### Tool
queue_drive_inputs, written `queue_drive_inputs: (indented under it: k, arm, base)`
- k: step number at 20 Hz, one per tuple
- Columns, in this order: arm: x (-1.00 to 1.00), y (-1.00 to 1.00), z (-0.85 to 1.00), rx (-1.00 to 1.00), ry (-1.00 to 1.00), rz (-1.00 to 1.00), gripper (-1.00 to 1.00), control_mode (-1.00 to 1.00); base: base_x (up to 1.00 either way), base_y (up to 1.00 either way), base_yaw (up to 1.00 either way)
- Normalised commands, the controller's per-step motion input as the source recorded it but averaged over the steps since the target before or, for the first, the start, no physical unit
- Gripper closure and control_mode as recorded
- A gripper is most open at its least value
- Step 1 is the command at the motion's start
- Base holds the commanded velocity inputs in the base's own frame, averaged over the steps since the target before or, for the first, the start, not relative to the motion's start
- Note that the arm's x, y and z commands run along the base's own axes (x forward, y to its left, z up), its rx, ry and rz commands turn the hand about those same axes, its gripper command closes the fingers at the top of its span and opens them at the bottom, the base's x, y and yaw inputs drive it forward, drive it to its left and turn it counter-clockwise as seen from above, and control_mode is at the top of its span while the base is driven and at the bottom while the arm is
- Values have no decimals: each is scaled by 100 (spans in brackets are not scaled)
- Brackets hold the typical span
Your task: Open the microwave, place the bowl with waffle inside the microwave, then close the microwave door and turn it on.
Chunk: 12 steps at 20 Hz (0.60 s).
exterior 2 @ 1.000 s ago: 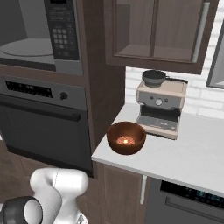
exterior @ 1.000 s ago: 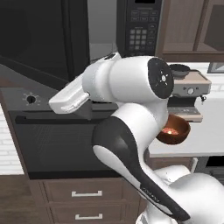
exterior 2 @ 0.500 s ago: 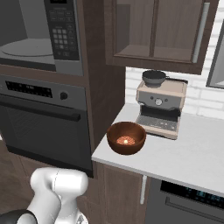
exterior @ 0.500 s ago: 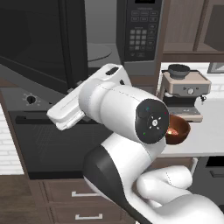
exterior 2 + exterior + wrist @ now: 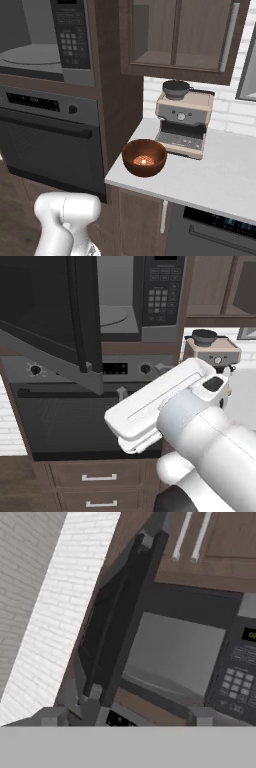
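The microwave point(image 5: 120, 311) stands open, its grey cavity and turntable bare, and its keypad point(image 5: 72, 35) is on the right. The microwave door point(image 5: 50, 321) hangs swung out to the left, also seen edge-on in the hand view point(image 5: 117, 622). My gripper point(image 5: 141, 380) is below the cavity, in front of the oven. It points up at the microwave, open, with nothing between its fingertips point(image 5: 50, 717). The bowl with waffle point(image 5: 144, 157) sits on the counter's near left corner, with the waffle point(image 5: 145, 161) at its bottom. In the left base view my arm hides the bowl.
A black oven point(image 5: 45, 145) with a bar handle sits under the microwave. A coffee machine point(image 5: 182, 122) with a dark cup point(image 5: 176, 89) on top stands behind the bowl. The white counter point(image 5: 225, 175) stretches right. Wall cabinets point(image 5: 180, 35) hang above it, and drawers point(image 5: 97, 478) lie below the oven.
The fingers have spread from nearly shut to wide apart. The hand has drawn back from the open door's edge, rightward and lower. The door and the bowl have stayed put.
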Motion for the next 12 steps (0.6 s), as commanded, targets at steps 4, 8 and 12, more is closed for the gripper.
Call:
queue_drive_inputs:
  k: [4,8,12]
  arm:
    - [-45,-100,24,24,16,0,-100,-100]
    - [-24,-100,24,37,19,1,-100,-100]
    - [-12,-100,31,48,23,16,-100,-100]
  base:
    - [0,0,0]
    - [0,0,0]
    - [0,0,0]
